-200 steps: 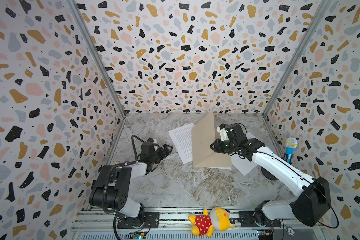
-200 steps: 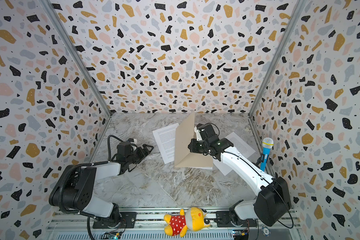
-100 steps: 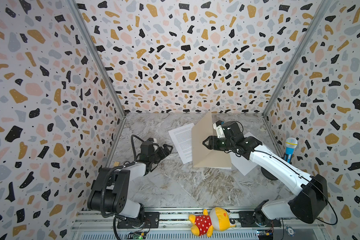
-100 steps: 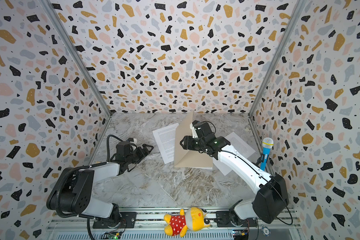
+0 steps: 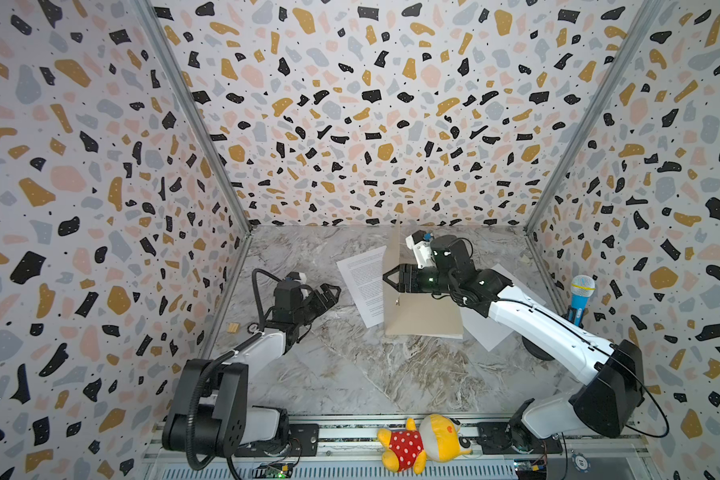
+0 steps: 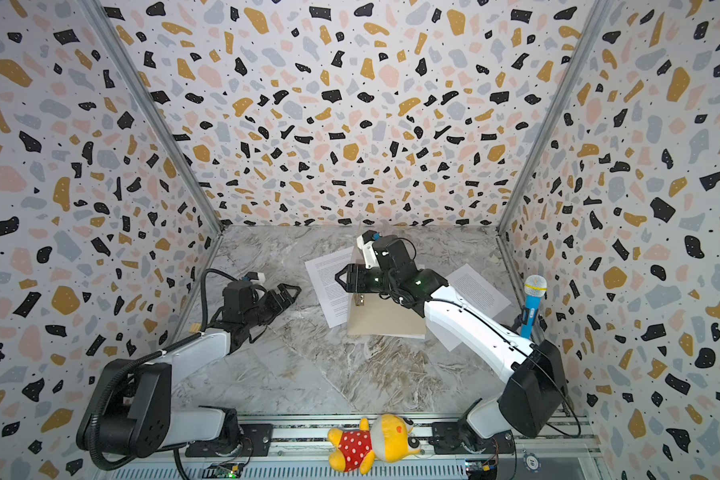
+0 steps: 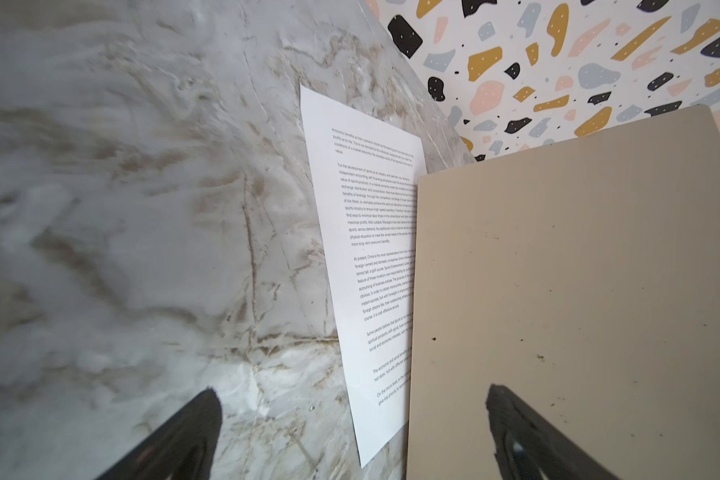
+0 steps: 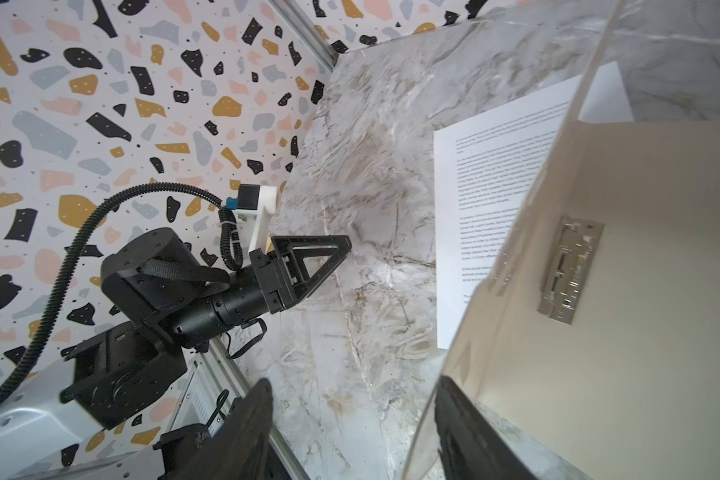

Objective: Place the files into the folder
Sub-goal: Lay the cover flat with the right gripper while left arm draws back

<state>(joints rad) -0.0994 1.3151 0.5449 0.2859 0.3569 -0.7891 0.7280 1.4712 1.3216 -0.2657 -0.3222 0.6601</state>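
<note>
We have just slackened the right claw [image 5: 387,277], now open astride the folder [image 5: 422,316] cover; left claw [image 5: 332,290] gapes empty; printed sheet [image 5: 360,282] remains outside.

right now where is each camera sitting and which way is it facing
both top views: high above the bases, looking down on the grey marble tabletop; both arms, left gripper, right gripper show.
left wrist: on the left arm, facing the upright cover of the tan cardboard folder from outside, white printed sheet beside it; own black fingers show.
right wrist: on the right arm, facing the folder's inside and silver metal clip; own fingers, left arm show.
shared: both wrist views see that sheet and cover.
</note>
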